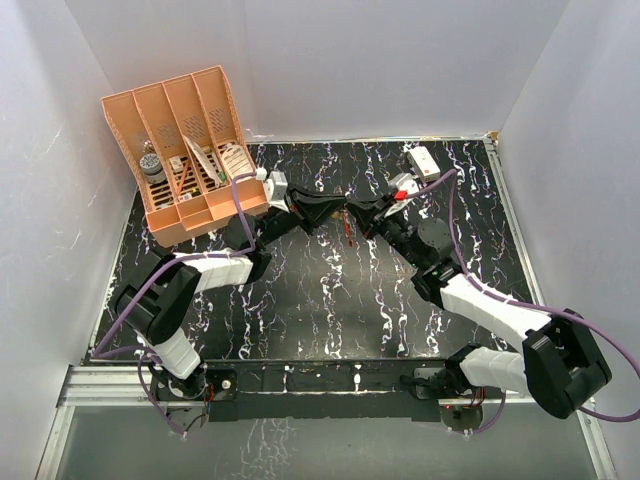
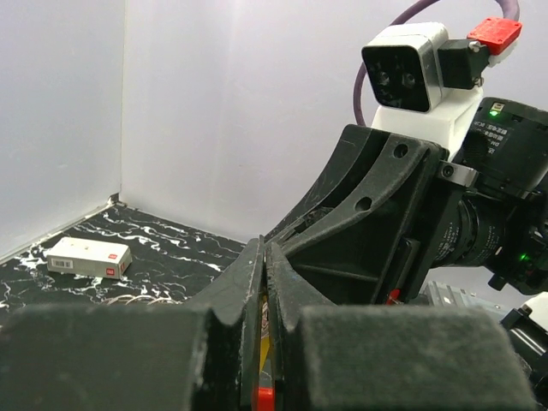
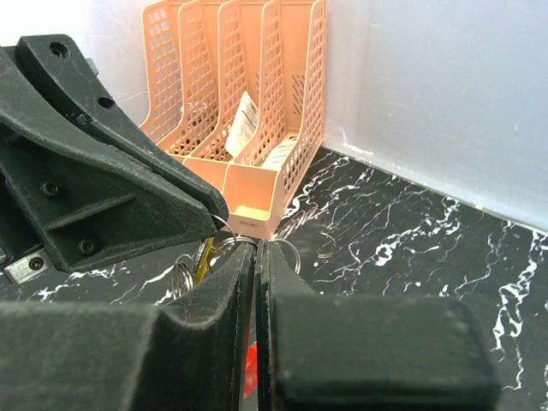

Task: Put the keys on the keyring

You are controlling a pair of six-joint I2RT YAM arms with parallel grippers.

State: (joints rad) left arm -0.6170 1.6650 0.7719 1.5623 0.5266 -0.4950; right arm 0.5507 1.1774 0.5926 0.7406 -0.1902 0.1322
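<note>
Above the middle of the table (image 1: 330,310), the left gripper (image 2: 263,248), pinched shut on the yellow-headed keys (image 3: 205,257), meets the right gripper (image 3: 255,250), also shut on something unclear, the red keyring (image 1: 350,233) dangling just below, seemingly steadied for threading.

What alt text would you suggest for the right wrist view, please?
Shut, the right end effector faces the left end effector, thin wire rings by their tips. Behind stands an orange file organizer on a black marbled table.
</note>
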